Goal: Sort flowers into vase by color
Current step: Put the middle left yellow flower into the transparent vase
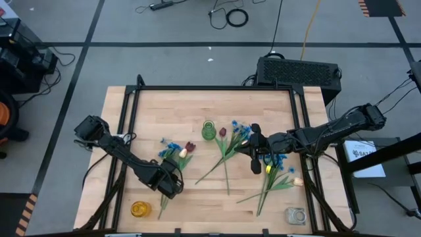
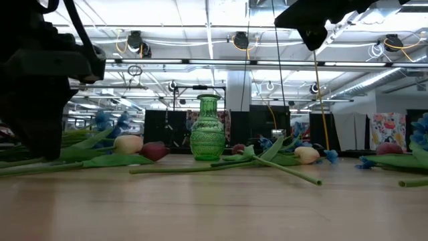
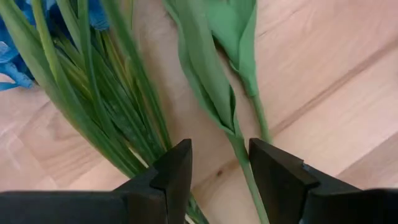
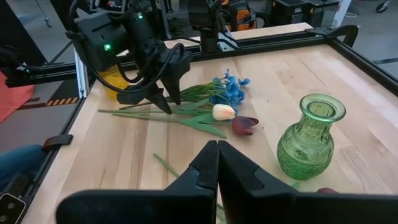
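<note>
On the pale wooden table (image 1: 151, 105), the left gripper (image 3: 219, 163) hangs low, fingers parted astride a thin green tulip stem (image 3: 245, 171) without clamping it. Beyond lie blue blossoms (image 4: 229, 87), cream (image 4: 224, 112) and dark red tulips (image 4: 245, 125). The right gripper (image 4: 217, 163), fingers closed and empty, hovers just short of the green glass vase (image 4: 310, 137).

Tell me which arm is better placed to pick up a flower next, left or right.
Probably the left. The left gripper is open and low over the flower stems of the left bunch, one stem between its fingers. The right gripper is shut, raised above the table beside the green vase.
</note>
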You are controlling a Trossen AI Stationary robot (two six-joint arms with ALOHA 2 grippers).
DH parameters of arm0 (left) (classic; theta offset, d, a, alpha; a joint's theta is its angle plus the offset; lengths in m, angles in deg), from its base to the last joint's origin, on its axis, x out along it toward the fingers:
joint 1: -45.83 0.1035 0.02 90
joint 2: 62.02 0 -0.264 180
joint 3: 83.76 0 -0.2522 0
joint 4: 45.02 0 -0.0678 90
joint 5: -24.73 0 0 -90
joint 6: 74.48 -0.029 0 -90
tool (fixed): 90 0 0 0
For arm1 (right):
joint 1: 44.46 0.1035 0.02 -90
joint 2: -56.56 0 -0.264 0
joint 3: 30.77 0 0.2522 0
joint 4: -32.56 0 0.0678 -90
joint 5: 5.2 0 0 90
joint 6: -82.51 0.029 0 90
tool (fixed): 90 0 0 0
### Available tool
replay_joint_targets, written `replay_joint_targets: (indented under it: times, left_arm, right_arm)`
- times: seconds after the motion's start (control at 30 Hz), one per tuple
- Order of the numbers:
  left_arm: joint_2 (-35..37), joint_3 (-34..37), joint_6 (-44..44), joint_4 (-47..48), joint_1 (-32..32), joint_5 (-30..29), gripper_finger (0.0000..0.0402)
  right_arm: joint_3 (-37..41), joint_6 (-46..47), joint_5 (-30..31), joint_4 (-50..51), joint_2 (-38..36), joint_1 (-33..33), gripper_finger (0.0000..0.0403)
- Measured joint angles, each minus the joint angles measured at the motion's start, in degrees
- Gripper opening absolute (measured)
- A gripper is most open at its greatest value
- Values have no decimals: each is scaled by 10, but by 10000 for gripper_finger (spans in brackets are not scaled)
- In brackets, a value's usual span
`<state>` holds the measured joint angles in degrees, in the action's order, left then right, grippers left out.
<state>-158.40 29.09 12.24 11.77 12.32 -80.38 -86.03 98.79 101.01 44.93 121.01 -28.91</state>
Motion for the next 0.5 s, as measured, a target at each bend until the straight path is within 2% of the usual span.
replay_joint_targets:
  times: [0.23, 0.5]
  left_arm:
    - [0, 0, -5, -10, 5, -4, 159]
    - [-19, 0, -62, -20, 29, -9, 93]
  right_arm:
    - [0, 1, 0, 0, 0, 0, 0]
    - [0, 2, 0, 0, 0, 0, 0]
